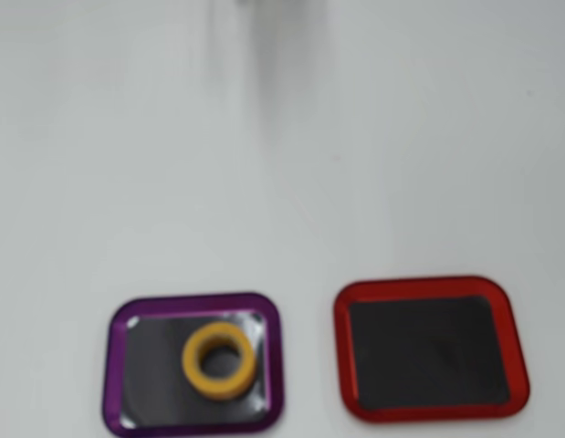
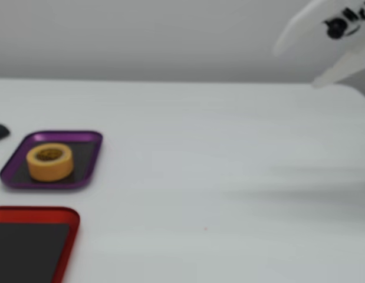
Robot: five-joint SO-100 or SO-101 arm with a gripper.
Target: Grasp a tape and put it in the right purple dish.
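Observation:
The yellow tape [image 1: 218, 359] lies flat inside the purple dish [image 1: 113, 365] at the lower left of the overhead view. In the fixed view the tape [image 2: 49, 162] rests in the same purple dish [image 2: 91, 156] at the left. My white gripper [image 2: 297, 66] shows blurred at the upper right of the fixed view, high above the table and far from the dish. Its two fingers are spread apart with nothing between them. The gripper is out of the overhead view.
A red-rimmed tray [image 1: 430, 286] with a dark base sits right of the purple dish in the overhead view, and at the lower left in the fixed view [image 2: 73, 221]. A small dark object [image 2: 0, 131] lies at the fixed view's left edge.

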